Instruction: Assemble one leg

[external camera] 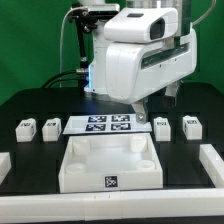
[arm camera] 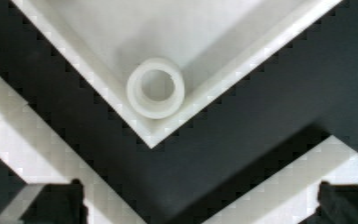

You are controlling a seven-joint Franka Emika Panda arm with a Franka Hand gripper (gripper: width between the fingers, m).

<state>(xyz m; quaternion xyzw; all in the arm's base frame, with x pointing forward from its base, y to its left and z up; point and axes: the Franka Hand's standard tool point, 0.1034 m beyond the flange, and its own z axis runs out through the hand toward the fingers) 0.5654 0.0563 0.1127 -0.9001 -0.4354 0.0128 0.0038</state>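
Observation:
Four small white legs with marker tags lie on the black table: two at the exterior view's left [external camera: 25,127] [external camera: 50,126] and two at its right [external camera: 162,125] [external camera: 190,125]. The large white square tray-like part [external camera: 70,170] lies in front of them, open side up. My gripper [external camera: 155,103] hangs above the table by the tray's near right corner, apart from the legs. In the wrist view the gripper [arm camera: 190,205] is open and empty, and one corner of the tray [arm camera: 87,60] with its round socket [arm camera: 155,87] lies below it. No leg shows in the wrist view.
The marker board [external camera: 108,124] lies between the two pairs of legs, behind the tray. White raised borders run along the table's left [external camera: 5,160] and right [external camera: 213,165] sides. The arm's white body [external camera: 140,55] fills the upper middle of the exterior view.

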